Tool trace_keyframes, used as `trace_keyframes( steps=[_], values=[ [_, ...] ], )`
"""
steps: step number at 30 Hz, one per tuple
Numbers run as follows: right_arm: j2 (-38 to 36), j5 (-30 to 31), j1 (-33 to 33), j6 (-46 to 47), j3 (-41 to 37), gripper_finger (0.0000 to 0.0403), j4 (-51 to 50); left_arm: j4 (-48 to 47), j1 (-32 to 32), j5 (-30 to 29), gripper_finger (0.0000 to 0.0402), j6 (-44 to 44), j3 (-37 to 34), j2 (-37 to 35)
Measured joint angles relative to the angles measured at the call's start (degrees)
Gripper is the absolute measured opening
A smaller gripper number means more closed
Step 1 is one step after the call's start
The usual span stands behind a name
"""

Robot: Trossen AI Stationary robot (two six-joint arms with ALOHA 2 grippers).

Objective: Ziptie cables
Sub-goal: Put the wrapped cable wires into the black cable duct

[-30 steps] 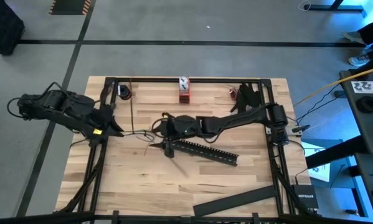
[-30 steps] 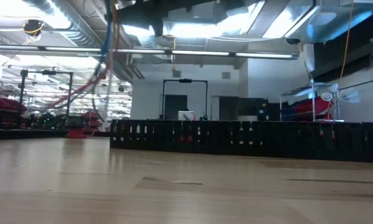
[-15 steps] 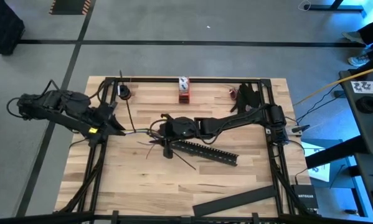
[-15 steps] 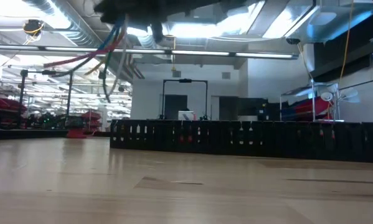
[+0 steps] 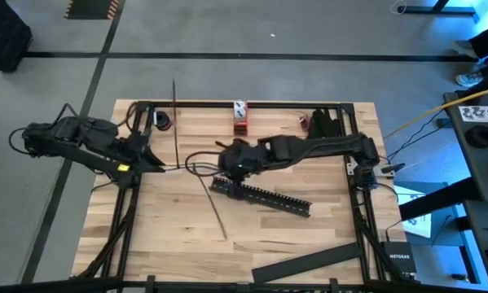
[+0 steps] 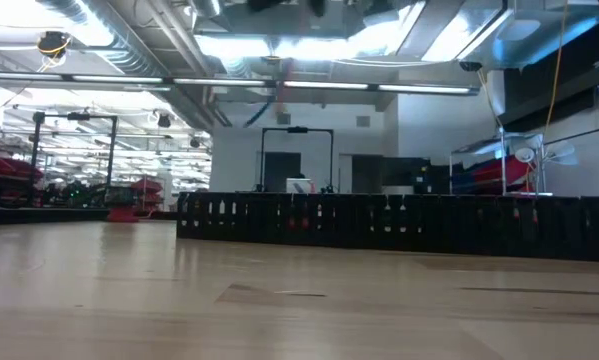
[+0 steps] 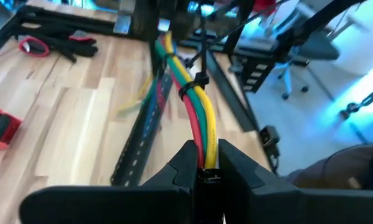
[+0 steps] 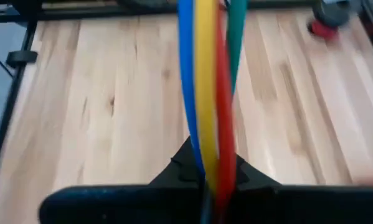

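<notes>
Left gripper (image 5: 157, 163) at the left side of the wooden table (image 5: 309, 236), fingers (image 7: 187, 163) pinched together on one end of the cables (image 7: 200, 118): yellow, green and red wires clamped side by side between the dark pads in the left wrist view, with a black zip tie (image 7: 195, 83) wrapped around the bunch a little way out from the grip. Right gripper (image 5: 226, 163) near the table's middle, reaching in from the right, closed tight on the same bunch; blue, yellow, red and green strands run straight out from between its fingers (image 8: 180, 165) in the right wrist view. Cables strung roughly level between the two grippers, clear of the tabletop, with a small dark loop of the right arm's own cable sticking out over the span in the high view. Long black slotted bar (image 5: 260, 196) lying flat on the table just in front of the right gripper, slanting toward the right. Thin dark strip (image 5: 212, 206) hanging from the cables, angled toward the near edge; another thin dark strip (image 5: 174, 114) pointing toward the far edge near the left gripper. Small red and white object (image 5: 240, 117) at the far edge, centre. Flat dark bar (image 5: 305, 264) at the near right corner. Low view: only the slotted bar's side standing across the table, and blurred wire colours high up.
</notes>
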Motion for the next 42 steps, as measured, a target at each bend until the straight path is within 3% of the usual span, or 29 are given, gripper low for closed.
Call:
trace_keyframes(
  steps=[6, 10, 15, 24, 29, 33, 35, 38, 42],
  values=[
    [0.0, -0.4, 2.2, 11.1, 8.9, 0.0004, -21.2, 0.5, 0.3, -1.0, 0.0033, 3.8, -0.2, 9.3],
    [0.1, -2.1, 4.2, 16.0, 7.8, 0.0004, -29.4, 1.2, 2.7, -1.1, 0.0033, 7.8, -0.2, 17.7],
    [0.1, -4.4, 7.3, 19.2, 0.9, 0.0004, -32.8, 5.0, 5.9, 0.2, 0.0033, 12.5, -0.1, 27.8],
    [-2.3, -9.0, 11.9, 22.0, -13.1, 0.0003, -35.5, 18.2, 7.4, 3.4, 0.0033, 16.5, 0.0, 42.1],
    [-4.5, -15.4, 11.7, 22.8, -14.4, 0.0003, -36.8, 23.4, 7.4, 5.1, 0.0033, 17.0, -0.1, 46.2],
    [-6.6, -23.7, 10.9, 23.0, -16.5, 0.0003, -36.4, 26.5, 7.4, 5.6, 0.0033, 18.0, 0.0, 47.7],
    [-6.7, -23.8, 11.0, 21.9, -18.6, 0.0003, -36.1, 28.2, 7.4, 5.6, 0.0033, 18.1, 0.0, 48.3],
    [-6.7, -18.9, 11.1, 19.8, -22.8, 0.0003, -35.1, 30.0, 7.5, 5.2, 0.0033, 19.5, -0.2, 49.1],
    [-6.8, -18.7, 9.4, 18.6, -29.6, 0.0003, -26.0, 28.6, 7.9, 4.9, 0.0033, 20.8, -0.4, 50.3]
  ],
)
